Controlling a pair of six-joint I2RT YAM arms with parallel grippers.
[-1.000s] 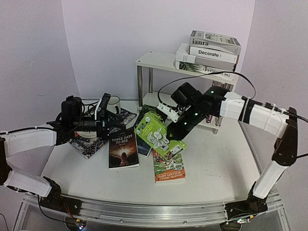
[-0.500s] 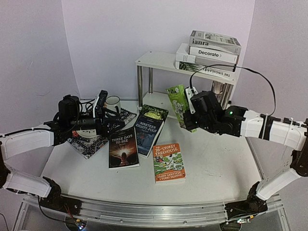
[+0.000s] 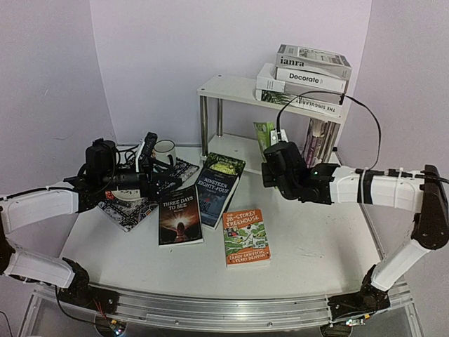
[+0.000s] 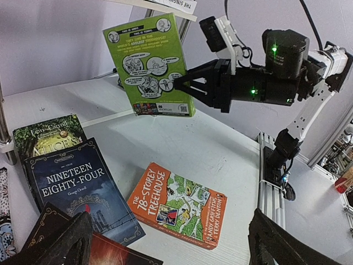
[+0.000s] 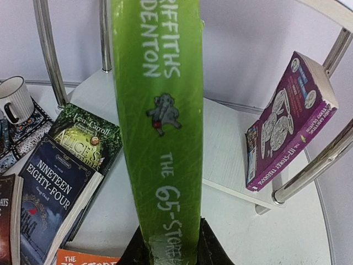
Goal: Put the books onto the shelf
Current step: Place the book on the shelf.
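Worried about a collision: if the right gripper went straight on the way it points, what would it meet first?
Likely the bare lower board of the shelf, with the green book that the right gripper holds arriving first. The purple book leans right of that line; depth is unclear.

White arms (image 3: 38,203) with black joints. The right gripper (image 4: 182,88) is black, with small green lights (image 4: 273,48) near it.

The green paperback (image 5: 157,127) runs off the right wrist view's top edge, its title cut short; Nineteen Eighty-Four (image 3: 212,191) covers the Alice book's (image 3: 226,163) lower half at mid-tabletop.
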